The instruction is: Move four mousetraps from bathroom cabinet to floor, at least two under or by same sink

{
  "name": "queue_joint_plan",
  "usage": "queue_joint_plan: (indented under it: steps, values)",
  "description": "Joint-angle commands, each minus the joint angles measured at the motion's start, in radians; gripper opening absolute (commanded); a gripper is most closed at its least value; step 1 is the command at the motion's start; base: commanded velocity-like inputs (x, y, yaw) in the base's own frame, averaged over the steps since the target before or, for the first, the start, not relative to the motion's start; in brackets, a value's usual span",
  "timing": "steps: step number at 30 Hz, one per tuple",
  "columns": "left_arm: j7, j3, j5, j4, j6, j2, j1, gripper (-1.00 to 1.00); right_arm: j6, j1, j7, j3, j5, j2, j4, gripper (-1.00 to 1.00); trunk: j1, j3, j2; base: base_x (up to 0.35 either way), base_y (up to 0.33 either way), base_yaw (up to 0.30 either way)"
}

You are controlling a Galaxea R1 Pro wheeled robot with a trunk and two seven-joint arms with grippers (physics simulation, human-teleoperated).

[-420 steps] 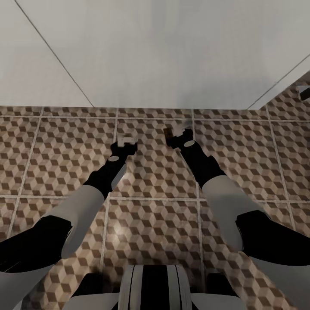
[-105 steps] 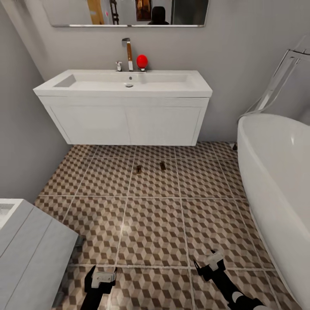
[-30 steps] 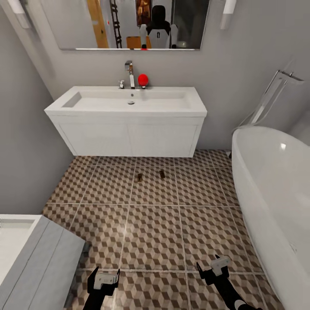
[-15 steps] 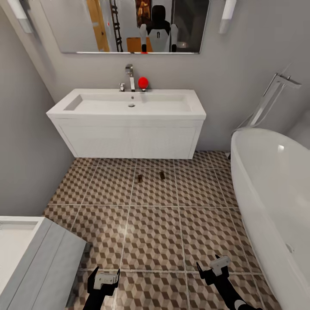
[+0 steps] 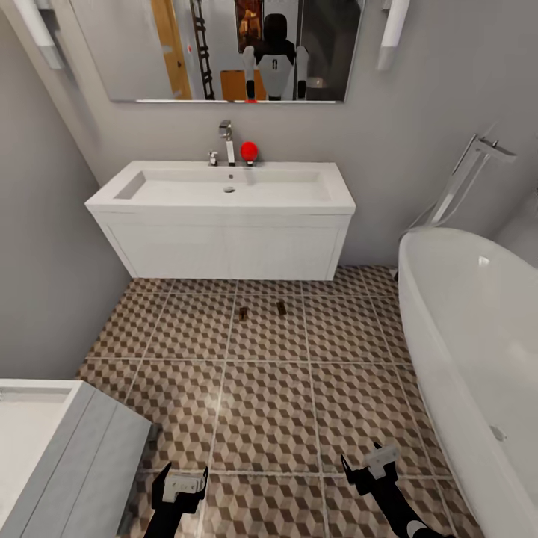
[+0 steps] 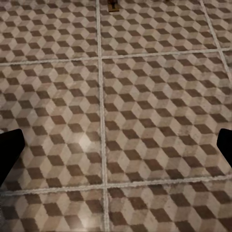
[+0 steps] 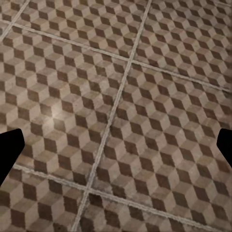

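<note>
- The left gripper (image 5: 179,486) and right gripper (image 5: 371,467) both hang spread wide and empty above the bathroom floor (image 5: 261,411).
- A white sink (image 5: 224,187) stands against the grey wall, with a bathtub (image 5: 478,336) at the right.
- Two mousetraps (image 5: 243,314) lie on the tiles just before the sink, well apart from both grippers.

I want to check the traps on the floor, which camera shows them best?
The head view: both mousetraps lie in full on the bathroom floor just in front of the sink. The left wrist view catches one mousetrap, cut off at the picture's edge. The right wrist view gives bare tiles.
</note>
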Motion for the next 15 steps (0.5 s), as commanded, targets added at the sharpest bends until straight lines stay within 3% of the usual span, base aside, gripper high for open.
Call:
queue_joint_plan:
  steps: [1, 15]
  values:
    - [0.004, -0.009, 0.006, 0.004, -0.005, -0.001, -0.002, 1.0, -0.003, -0.001, 0.001, -0.002, 0.005, 0.0, 0.001, 1.0, -0.004, 0.004, 0.007, 0.0, 0.0, 0.0]
    - [0.004, -0.009, 0.006, 0.004, -0.004, -0.001, -0.001, 1.0, -0.002, -0.001, 0.001, -0.001, 0.005, 0.0, 0.001, 1.0, -0.058, 0.07, 0.105, 0.0, 0.0, 0.0]
